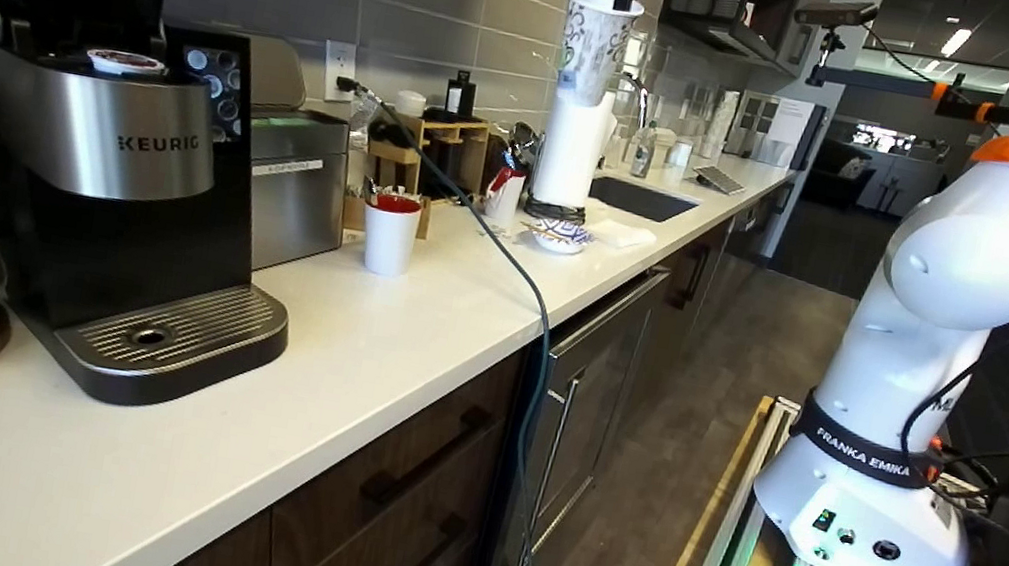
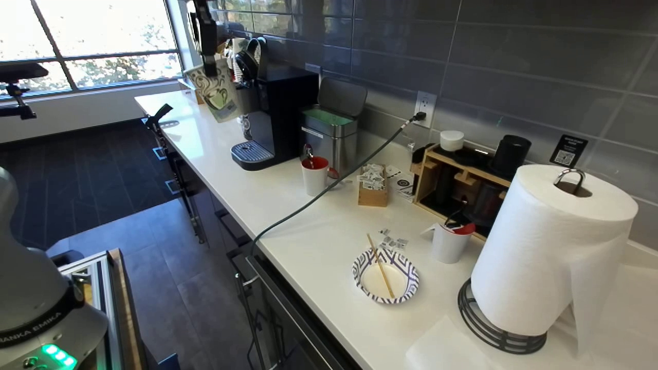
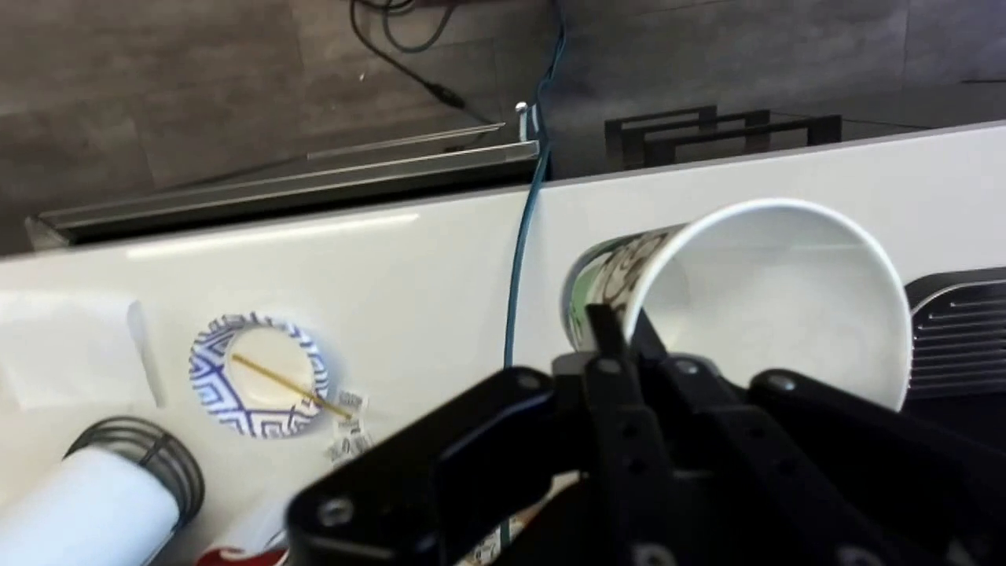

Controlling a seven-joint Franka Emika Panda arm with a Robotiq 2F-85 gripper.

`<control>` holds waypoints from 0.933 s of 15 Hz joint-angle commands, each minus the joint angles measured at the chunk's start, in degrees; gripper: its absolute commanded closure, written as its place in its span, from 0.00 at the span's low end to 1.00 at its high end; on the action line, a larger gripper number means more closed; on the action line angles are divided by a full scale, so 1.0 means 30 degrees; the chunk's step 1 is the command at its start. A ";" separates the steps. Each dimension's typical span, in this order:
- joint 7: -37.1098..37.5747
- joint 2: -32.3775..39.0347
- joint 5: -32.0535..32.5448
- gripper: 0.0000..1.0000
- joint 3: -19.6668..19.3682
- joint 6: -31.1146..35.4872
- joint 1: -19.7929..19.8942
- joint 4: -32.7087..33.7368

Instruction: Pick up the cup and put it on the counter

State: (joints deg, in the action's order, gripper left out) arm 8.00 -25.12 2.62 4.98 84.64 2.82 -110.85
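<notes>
The gripper [image 3: 625, 324] has the paper cup [image 2: 218, 95] by the rim alone, jaws nipped together on the wall, and the cup hangs in the air over the counter [image 1: 421, 331], near the coffee machine [image 1: 131, 148] as far as I can judge. In an exterior view it is plainly aslant. That worries me most: sent straight down, one edge of its base would probably meet the counter first, the cup could swivel in so narrow a pinch, and it might topple on release. A harder squeeze could crease the paper instead. Then there's the cable [image 3: 520, 255], crossing to the front edge off to one side of the coffee machine; whether it lies flat isn't clear to me, but a base lowered onto it would catch or rock. A drift the opposite way could knock the coffee machine's drip tray [image 1: 198, 331]. Let go too far out in front of the coffee machine, the cup could drop to the floor [image 1: 701, 385].
</notes>
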 commanded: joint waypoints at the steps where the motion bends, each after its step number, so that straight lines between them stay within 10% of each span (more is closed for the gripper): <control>1: 0.0675 0.0021 -0.0550 0.96 -0.0366 0.0576 -0.0281 -0.0753; 9: 0.1287 0.0607 -0.1571 0.99 -0.0679 0.1375 -0.0239 -0.1864; 14: 0.0575 0.2371 -0.3977 0.99 -0.0669 0.6477 -0.1019 -0.4180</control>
State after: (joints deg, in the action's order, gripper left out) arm 11.59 -20.78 -4.67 3.45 94.87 1.68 -119.25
